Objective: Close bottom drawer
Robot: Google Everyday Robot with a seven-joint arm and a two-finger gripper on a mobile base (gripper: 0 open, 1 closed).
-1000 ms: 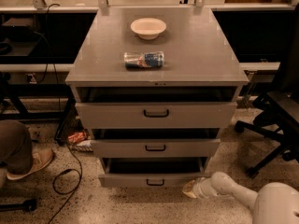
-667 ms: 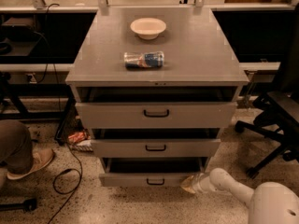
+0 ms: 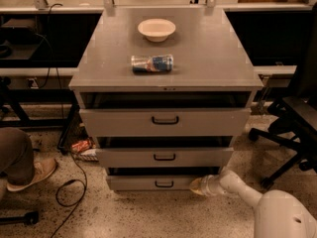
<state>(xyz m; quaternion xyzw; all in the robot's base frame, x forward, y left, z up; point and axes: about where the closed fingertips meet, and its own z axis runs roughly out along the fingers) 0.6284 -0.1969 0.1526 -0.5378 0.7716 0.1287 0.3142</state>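
The bottom drawer (image 3: pixel 148 183) is the lowest grey front of the cabinet, with a small black pull handle (image 3: pixel 164 184). It stands out only slightly from the cabinet, with a thin dark gap above it. My gripper (image 3: pixel 196 186) is low at the drawer's right end, its tip against the front panel. The white arm (image 3: pixel 237 187) reaches in from the lower right. The middle drawer (image 3: pixel 164 157) and top drawer (image 3: pixel 165 121) both stand slightly open.
A white bowl (image 3: pixel 156 29) and a lying can (image 3: pixel 152 63) rest on the cabinet top (image 3: pixel 213 58). A person's leg and shoe (image 3: pixel 25 170) are at the left, with a black cable (image 3: pixel 69 187) on the floor. An office chair base (image 3: pixel 282 138) stands at the right.
The bottom drawer has slid inward toward the cabinet. My gripper has moved left and forward along with its front panel.
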